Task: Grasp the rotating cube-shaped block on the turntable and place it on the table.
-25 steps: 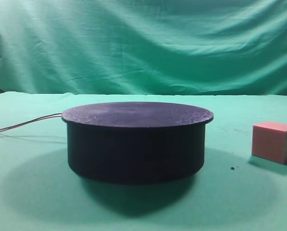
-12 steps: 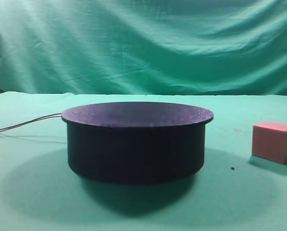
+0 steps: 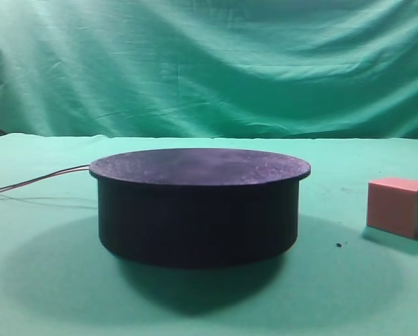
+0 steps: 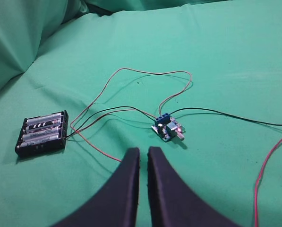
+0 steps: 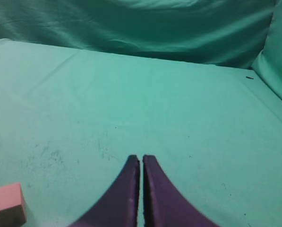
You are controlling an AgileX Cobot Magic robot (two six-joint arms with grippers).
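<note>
Both grippers, left (image 4: 143,152) and right (image 5: 141,160), have fingers pressed together, holding nothing. Cube-shaped block (image 3: 399,206) rests on the table (image 3: 377,294) near its right edge, apparently clear of the turntable (image 3: 198,204).

A black battery holder (image 4: 41,134) with what look like three cells lies at the left of the left wrist view. Red and black wires (image 4: 131,74) loop from it across the middle to a small blue circuit board (image 4: 167,129) just right of centre. Green backdrop cloth (image 3: 209,63) fills the upper half of the high view
</note>
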